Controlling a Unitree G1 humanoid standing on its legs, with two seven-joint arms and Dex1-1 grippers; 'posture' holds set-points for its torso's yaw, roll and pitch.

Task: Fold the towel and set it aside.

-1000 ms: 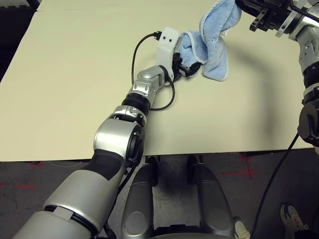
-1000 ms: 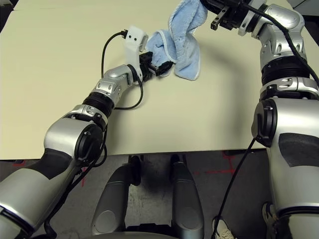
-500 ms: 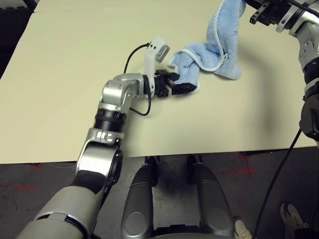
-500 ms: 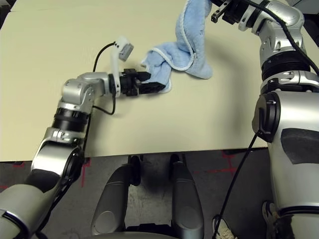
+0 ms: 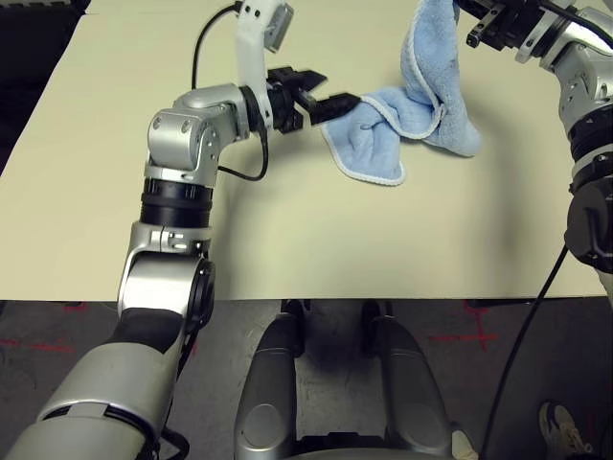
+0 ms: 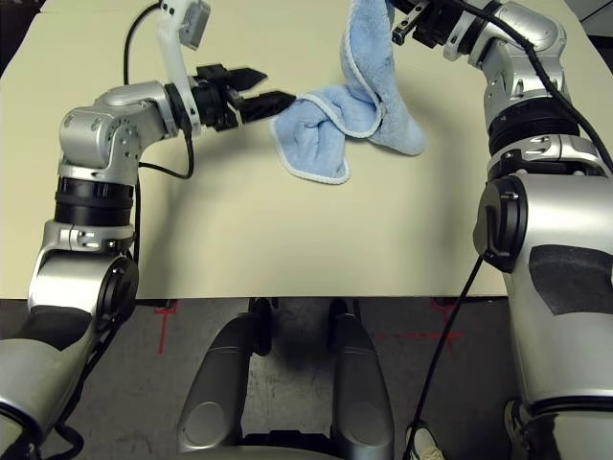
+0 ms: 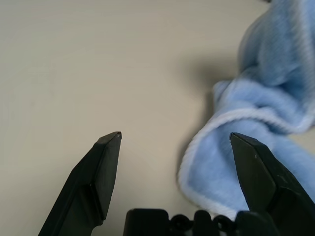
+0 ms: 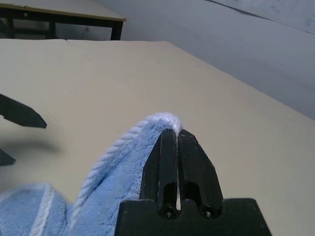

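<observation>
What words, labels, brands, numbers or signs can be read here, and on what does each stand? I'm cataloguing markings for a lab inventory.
None that can be read: I find no lettering on the towel, the table or the robot's arms. The wall sheet carries faint marks, too faint to make out. The red lines on the floor spell nothing.

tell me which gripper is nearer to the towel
Right: the right gripper grips the towel by its edge. The left gripper is open just beside it, not holding it.
</observation>
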